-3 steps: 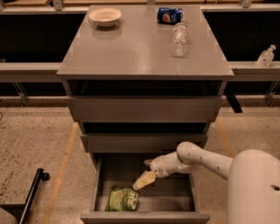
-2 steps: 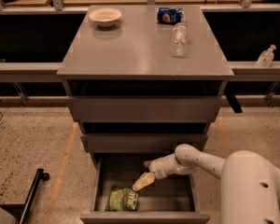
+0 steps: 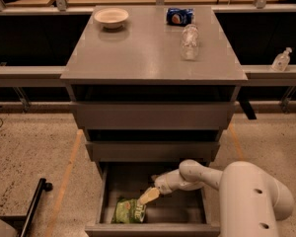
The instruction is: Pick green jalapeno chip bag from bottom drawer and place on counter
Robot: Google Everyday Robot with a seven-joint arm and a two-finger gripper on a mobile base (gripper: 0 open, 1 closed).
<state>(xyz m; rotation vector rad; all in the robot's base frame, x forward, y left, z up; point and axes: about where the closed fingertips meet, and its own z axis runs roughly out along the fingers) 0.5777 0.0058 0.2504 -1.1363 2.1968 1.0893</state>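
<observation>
The small crinkly light-green chip bag (image 3: 129, 212) lies at the front left of the deep grey bottom drawer (image 3: 153, 229), which is pulled open. The robot's tan hand (image 3: 149, 195) reaches down into the drawer, right by the bag's top. It is open, not squeezing. Up on the flat grey worktop (image 3: 148, 58) sit a pale round bowl (image 3: 111, 18), a crushed blue can (image 3: 179, 16) and a clear plastic bottle (image 3: 189, 36).

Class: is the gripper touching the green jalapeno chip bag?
Cannot tell: camera view shows the gripper in the bottom drawer, tip overlapping the bag; depth unclear.
</observation>
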